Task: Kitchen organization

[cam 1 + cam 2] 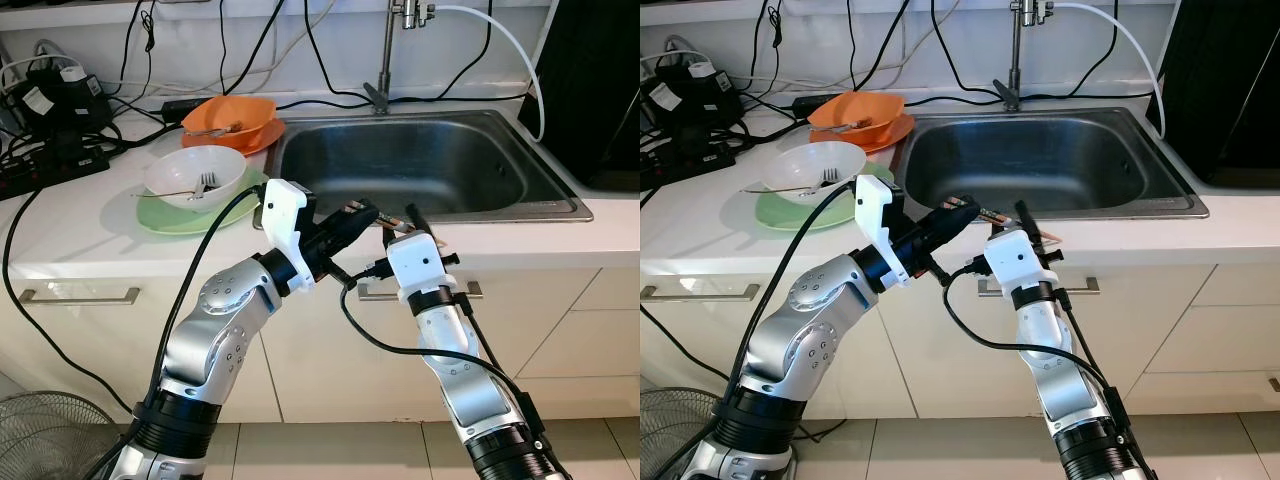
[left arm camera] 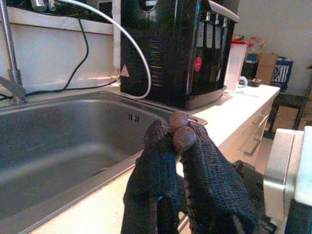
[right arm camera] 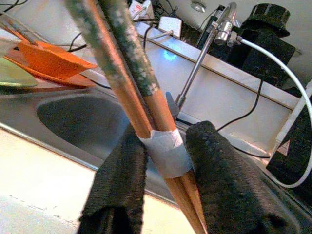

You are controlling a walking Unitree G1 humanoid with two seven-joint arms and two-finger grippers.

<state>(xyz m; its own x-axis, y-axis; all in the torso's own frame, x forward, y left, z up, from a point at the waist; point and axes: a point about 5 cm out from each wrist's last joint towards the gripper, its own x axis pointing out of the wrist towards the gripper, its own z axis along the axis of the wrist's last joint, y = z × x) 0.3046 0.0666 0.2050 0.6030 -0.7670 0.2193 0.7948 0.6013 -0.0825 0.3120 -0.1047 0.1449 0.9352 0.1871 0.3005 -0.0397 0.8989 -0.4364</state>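
Both hands (image 1: 385, 222) gripping chopsticks (image 1: 372, 215), sink (image 1: 420, 165) behind

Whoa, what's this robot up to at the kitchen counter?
It is holding a taped-together pair of chopsticks with both grippers at the front edge of the steel sink. The left gripper is clamped on one end, and the right gripper has its fingers on either side of the taped part. To its left, a white bowl with a fork sits on a green plate, and an orange bowl sits behind them.
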